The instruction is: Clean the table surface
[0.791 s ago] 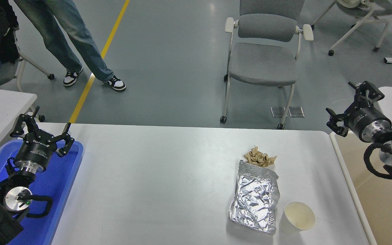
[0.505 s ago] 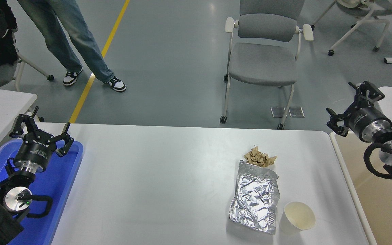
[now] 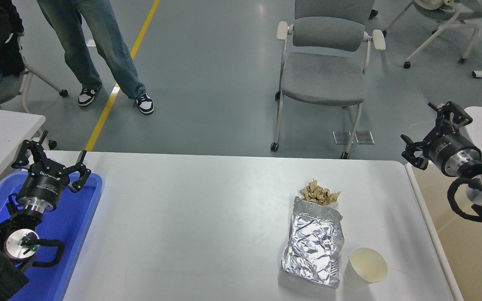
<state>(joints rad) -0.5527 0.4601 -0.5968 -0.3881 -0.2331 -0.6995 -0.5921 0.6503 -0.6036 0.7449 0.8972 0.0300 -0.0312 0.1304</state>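
Three bits of litter are lying on the smooth white bench point(image 3: 207, 225): crumpled brown paper point(image 3: 319, 194), a creased foil bag point(image 3: 314, 241), an empty paper cup point(image 3: 366, 266). Left tool point(image 3: 51, 157) is hovering released over the blue tray point(image 3: 78, 234); right tool point(image 3: 437, 129) is released beyond the bench's right edge.

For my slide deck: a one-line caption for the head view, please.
Foil bag, crumpled brown paper and paper cup await clearing from the table surface; both grippers open.

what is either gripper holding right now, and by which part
Nothing is held. The left gripper is open above the blue tray, and the right gripper is open beyond the table's right edge.
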